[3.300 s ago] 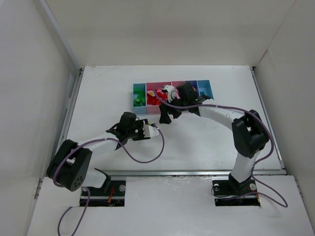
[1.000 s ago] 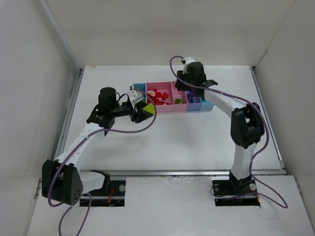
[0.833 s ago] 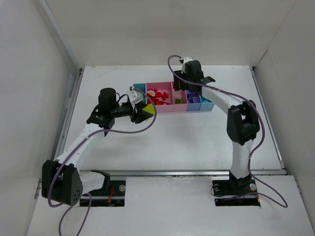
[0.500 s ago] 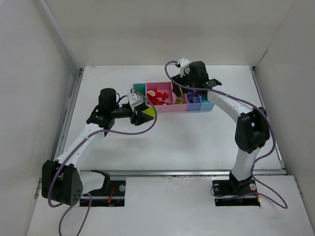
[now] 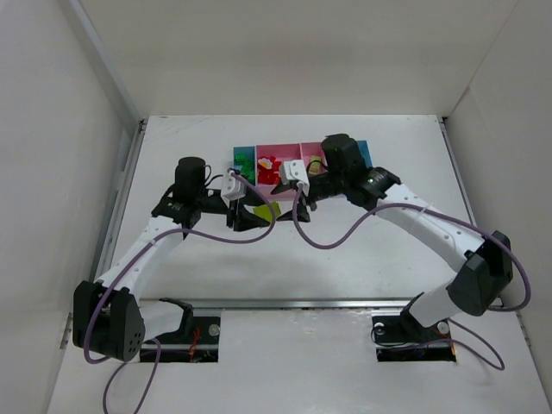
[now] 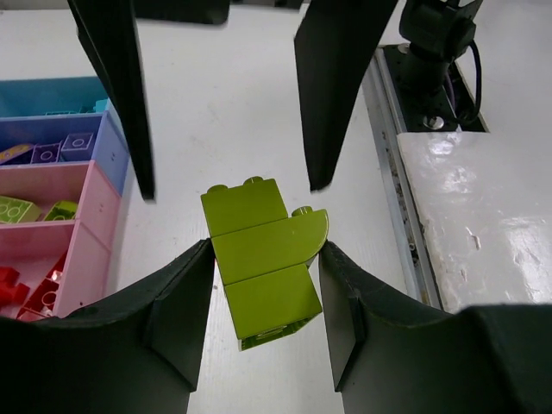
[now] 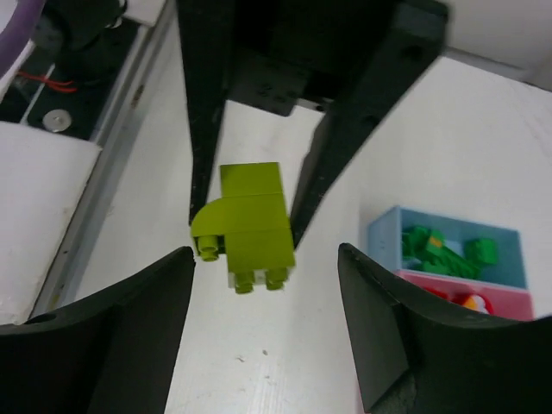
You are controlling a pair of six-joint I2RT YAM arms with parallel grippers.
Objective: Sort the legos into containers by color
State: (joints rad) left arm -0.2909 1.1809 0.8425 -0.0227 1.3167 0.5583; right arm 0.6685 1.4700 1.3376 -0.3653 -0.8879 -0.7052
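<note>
- The left gripper (image 6: 266, 259) clamps the lime-yellow lego (image 7: 253, 226) by its long sides, just off the near edge of the containers (image 6: 105, 207), toward their left end.
- The right gripper (image 7: 266, 254) faces it head-on, fingers spread and empty (no contact visible).
- The lego's long axis points at the right gripper, so a handover probably depends on this alignment.

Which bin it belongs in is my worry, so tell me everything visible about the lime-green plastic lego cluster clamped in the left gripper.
The lime-green glossy plastic lego cluster looks like three joined pieces: a studded block, a middle piece with one rounded corner and a stud, and a smooth-faced block. The left gripper is shut on its two sides, holding it over the white table beside the row of pink and blue bins. The right gripper faces it, open, apparently not touching.
</note>
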